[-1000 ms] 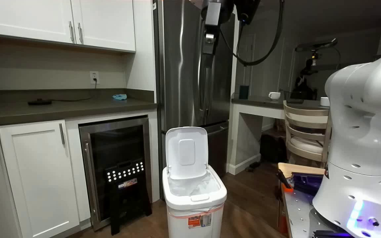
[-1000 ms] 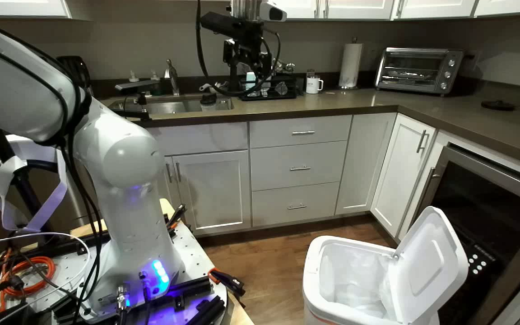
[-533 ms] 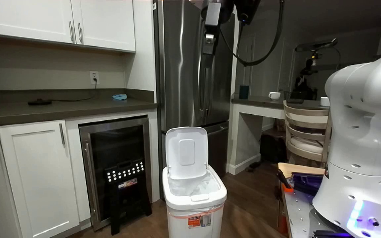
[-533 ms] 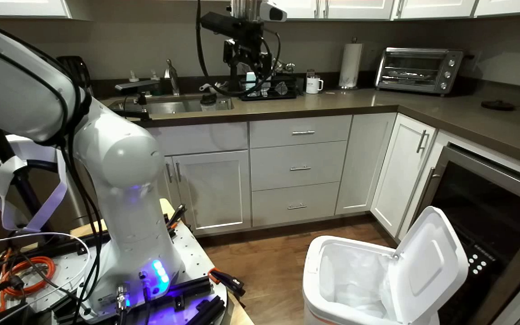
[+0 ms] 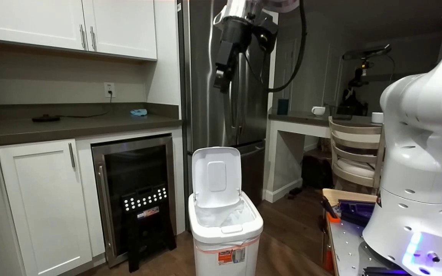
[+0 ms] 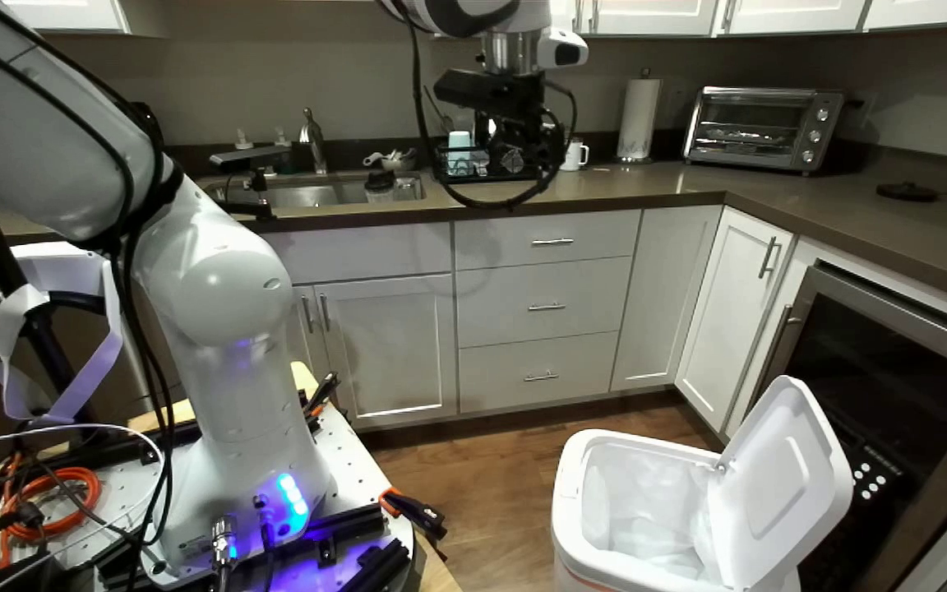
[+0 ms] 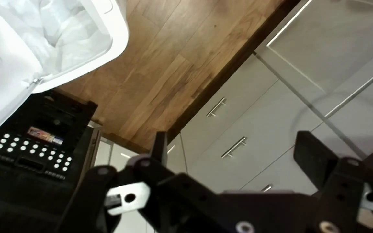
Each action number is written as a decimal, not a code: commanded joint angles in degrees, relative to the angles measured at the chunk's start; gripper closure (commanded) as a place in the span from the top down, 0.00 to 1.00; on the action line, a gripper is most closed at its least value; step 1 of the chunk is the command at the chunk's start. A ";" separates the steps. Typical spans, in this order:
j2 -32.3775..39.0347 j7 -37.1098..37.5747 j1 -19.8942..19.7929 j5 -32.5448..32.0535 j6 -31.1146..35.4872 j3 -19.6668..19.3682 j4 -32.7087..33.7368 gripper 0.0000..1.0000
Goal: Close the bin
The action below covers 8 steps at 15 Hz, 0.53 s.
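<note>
Logging the bin [image 5: 207, 266] first: standing on the wood floor [image 6: 473, 469] near the black step stool [image 5: 144, 201], lid [image 5: 216, 178] up and leaning a bit past upright on its hinge [image 7: 36, 79], so not closed yet. We see the gripper [image 7: 231, 142] well apart from it, jaws spread wide, nothing between them. Handling, our guess: lid is thin molded plastic, so light, fairly stiff, slick-faced, not fragile; should drop by itself once brought over the top. We'd skip a pinch and push its free edge from behind, then press down at the front of the rim [image 5: 205, 232]; if we must grip, same free edge, far from the hinge. Bin body probably light too, so a hard shove could skid or tip it. Containers: bin carries a translucent white liner [image 7: 66, 35], soft and crumpled, its edge showing below the rim; we can't make out any trash inside. Mind the liner snagging under the lid. Sink [image 6: 309, 196] seems to hold a dark-topped container [image 6: 379, 187], type unclear. Dish rack [image 6: 482, 177] has a light-blue cup [image 6: 459, 140] plus pieces we can't name, partly behind the gripper. Toaster oven [image 6: 749, 154] shows something through its glass, too unclear to call. Cooler [image 5: 134, 168] glass is dark, so we can't tell the contents; white mug [image 6: 575, 156] by the rack, inside hidden from this angle.
</note>
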 commanded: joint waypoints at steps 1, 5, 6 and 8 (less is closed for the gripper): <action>11.21 -4.26 -2.64 -2.25 10.47 -2.32 3.54 1.00; 26.20 -5.89 -5.73 -4.22 24.35 -4.84 10.01 1.00; 30.01 -5.25 -6.93 -5.11 27.39 -4.92 12.34 1.00; 37.76 -2.34 -9.36 -6.98 31.74 -4.77 17.91 1.00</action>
